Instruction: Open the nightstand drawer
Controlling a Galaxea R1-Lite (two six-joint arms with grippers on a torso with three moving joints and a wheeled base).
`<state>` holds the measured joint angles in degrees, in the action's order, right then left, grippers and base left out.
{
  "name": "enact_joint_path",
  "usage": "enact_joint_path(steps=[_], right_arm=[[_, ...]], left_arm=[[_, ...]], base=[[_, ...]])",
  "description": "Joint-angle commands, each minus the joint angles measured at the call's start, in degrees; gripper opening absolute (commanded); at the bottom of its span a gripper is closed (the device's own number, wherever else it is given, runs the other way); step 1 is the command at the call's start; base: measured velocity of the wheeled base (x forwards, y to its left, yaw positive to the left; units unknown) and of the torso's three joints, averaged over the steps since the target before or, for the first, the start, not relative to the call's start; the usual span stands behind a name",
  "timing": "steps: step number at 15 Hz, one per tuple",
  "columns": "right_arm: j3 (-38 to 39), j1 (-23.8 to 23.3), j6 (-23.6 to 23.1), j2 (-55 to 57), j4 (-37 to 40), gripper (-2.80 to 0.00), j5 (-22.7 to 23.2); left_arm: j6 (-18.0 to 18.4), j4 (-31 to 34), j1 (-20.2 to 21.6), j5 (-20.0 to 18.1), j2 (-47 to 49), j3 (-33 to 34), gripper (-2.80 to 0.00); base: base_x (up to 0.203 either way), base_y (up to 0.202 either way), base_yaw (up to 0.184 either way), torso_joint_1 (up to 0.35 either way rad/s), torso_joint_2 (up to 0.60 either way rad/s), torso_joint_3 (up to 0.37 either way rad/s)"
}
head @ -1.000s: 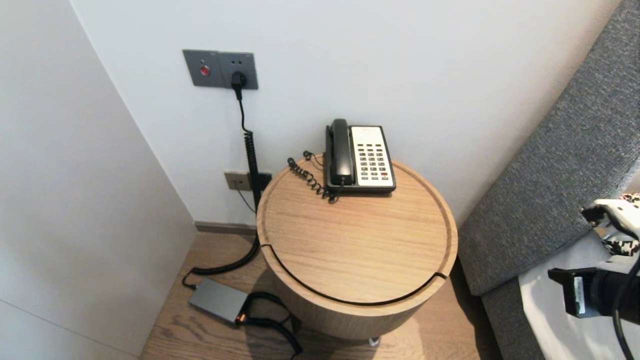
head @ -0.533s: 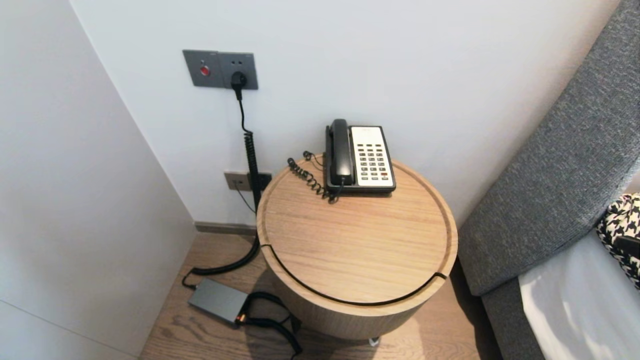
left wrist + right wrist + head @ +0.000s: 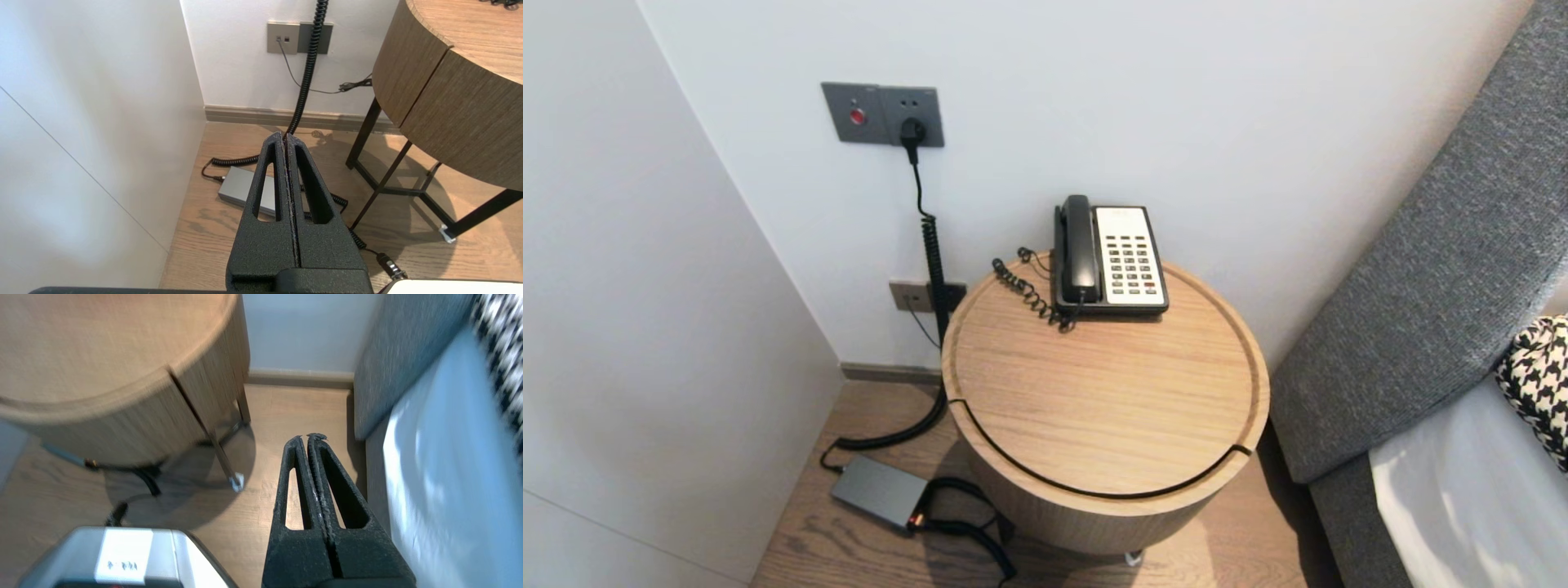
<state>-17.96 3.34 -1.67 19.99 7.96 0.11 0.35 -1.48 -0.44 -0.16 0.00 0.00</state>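
Note:
A black and white desk telephone [image 3: 1111, 257] sits at the back of a round wooden side table [image 3: 1111, 425], its handset on the cradle and its coiled cord beside it. Neither arm shows in the head view. My left gripper [image 3: 284, 136] is shut and empty, held above tabletop height, short of a grey power adapter on the wooden floor left of the table [image 3: 457, 106]. My right gripper [image 3: 308, 437] is shut and empty too, held above tabletop height in front of the gap between the table [image 3: 122, 388] and the bed [image 3: 445, 473].
A grey upholstered headboard [image 3: 1437, 269], white bedding [image 3: 1462, 498] and a houndstooth pillow [image 3: 1539, 380] fill the right. A wall socket panel [image 3: 882, 113] feeds a coiled black cable [image 3: 934, 269] down to the adapter [image 3: 880, 490] on the floor. White walls close the left and back.
My right arm, seen at the right edge a second ago, has dropped out of the head view. The telephone and table have not moved.

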Motion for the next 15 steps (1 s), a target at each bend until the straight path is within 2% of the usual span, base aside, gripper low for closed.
enact_joint_path(steps=[1, 5, 9, 15], right_arm=[[6.06, 0.75, -0.29, -3.41, -4.92, -2.8, -0.11], [16.66, 0.03, -0.61, -4.78, -15.07, -2.8, -0.78], [18.08, -3.08, -2.24, -13.73, -8.98, -2.8, 0.83], [19.45, -3.43, -3.49, -19.57, -10.88, -2.8, 0.26]], left_arm=[[0.0, -0.02, 0.0, -0.02, -0.09, 0.7, -2.8], [0.0, -0.02, 0.0, 0.07, -0.09, 0.7, -2.8], [0.0, -0.02, 0.0, -0.02, -0.09, 0.7, -2.8], [0.0, -0.02, 0.0, -0.02, -0.09, 0.7, -2.8]], base=[[0.0, 0.0, 0.0, 0.0, 0.0, 0.0], [0.0, 0.0, 0.0, 0.0, 0.0, 0.0], [0.0, 0.0, 0.0, 0.0, 0.0, 0.0], [0.0, 0.0, 0.0, 0.0, 0.0, 0.0]])
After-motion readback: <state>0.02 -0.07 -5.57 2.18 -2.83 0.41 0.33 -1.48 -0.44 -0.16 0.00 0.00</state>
